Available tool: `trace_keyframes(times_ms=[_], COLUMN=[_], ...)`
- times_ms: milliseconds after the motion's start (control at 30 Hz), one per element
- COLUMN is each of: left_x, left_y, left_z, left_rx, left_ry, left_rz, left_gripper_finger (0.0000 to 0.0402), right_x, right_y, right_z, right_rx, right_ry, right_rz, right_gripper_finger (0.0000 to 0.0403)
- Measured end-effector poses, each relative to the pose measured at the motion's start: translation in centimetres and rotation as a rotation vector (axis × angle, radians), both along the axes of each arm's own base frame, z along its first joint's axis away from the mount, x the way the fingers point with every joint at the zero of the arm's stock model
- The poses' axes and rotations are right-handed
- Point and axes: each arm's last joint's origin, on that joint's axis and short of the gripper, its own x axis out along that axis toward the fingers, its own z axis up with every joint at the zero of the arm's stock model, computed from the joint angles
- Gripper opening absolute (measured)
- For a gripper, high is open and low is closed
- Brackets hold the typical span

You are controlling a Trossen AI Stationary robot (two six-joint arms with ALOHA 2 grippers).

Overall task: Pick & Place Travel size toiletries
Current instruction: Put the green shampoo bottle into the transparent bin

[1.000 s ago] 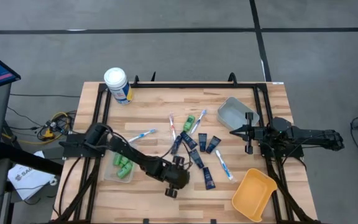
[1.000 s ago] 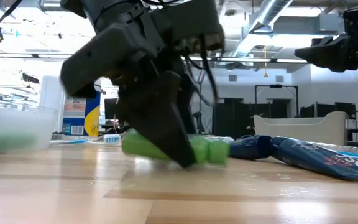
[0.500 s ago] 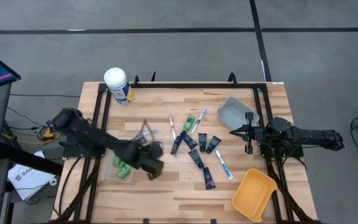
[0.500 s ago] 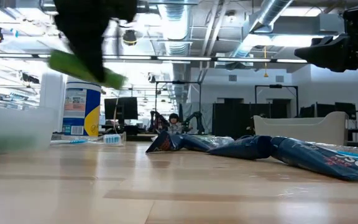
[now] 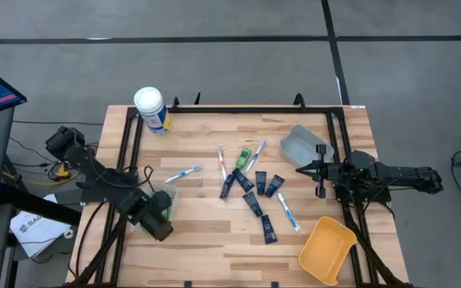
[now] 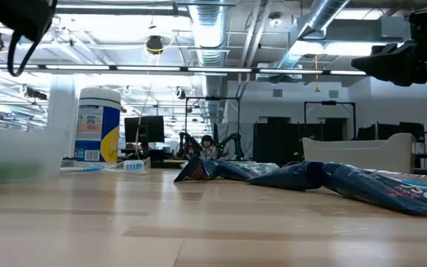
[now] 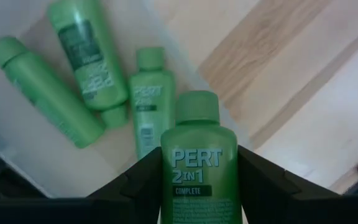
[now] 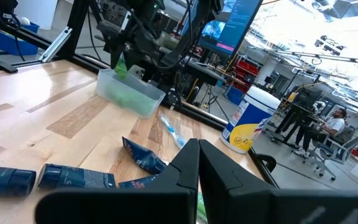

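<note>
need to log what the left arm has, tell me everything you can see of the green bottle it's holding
The green bottle is a small bright green plastic one with a ribbed green screw cap, closed, and white print reading PERT 2in1 Complete. It sits clamped between the left gripper fingers, cap pointing away from the wrist. It hangs above a clear bin at the table's left edge, where three similar green bottles already lie, touching none of them.

Left claw (image 7: pixel 197 186) clamped on its load; right claw (image 8: pixel 197 163) shut, idle.

"PERT 2in1 COMPLETE" on held green bottle (image 7: pixel 199 168)
</note>
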Motion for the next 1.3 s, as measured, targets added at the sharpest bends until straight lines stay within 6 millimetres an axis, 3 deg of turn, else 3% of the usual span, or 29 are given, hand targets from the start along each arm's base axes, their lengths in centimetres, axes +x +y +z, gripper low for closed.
trace_keyframes(times_ms=[433, 933, 1033, 1200, 1300], left_x=[-1.2, -1.1, 0.0, 2.7, 4.8], left_y=[1.1, 1.6, 2.5, 5.0, 7.1], left_z=[-1.3, -1.6, -0.3, 2.9, 3.8], left_rx=[0.079, 0.08, 0.07, 0.168, 0.273], left_ry=[0.111, 0.11, 0.013, -0.377, -0.539], left_rz=[0.015, 0.038, 0.093, 0.214, 0.221], left_gripper_finger=[0.017, 0.0233, 0.0234, 0.0226, 0.0219], right_x=[0.0, 0.0, 0.0, 0.0, 0.0], right_y=[0.0, 0.0, 0.0, 0.0, 0.0], right_z=[0.0, 0.0, 0.0, 0.0, 0.0], right_rx=[0.0, 0.0, 0.0, 0.0, 0.0], right_ry=[0.0, 0.0, 0.0, 0.0, 0.0], right_rz=[0.0, 0.0, 0.0, 0.0, 0.0], right_gripper_finger=[0.0, 0.0, 0.0, 0.0, 0.0])
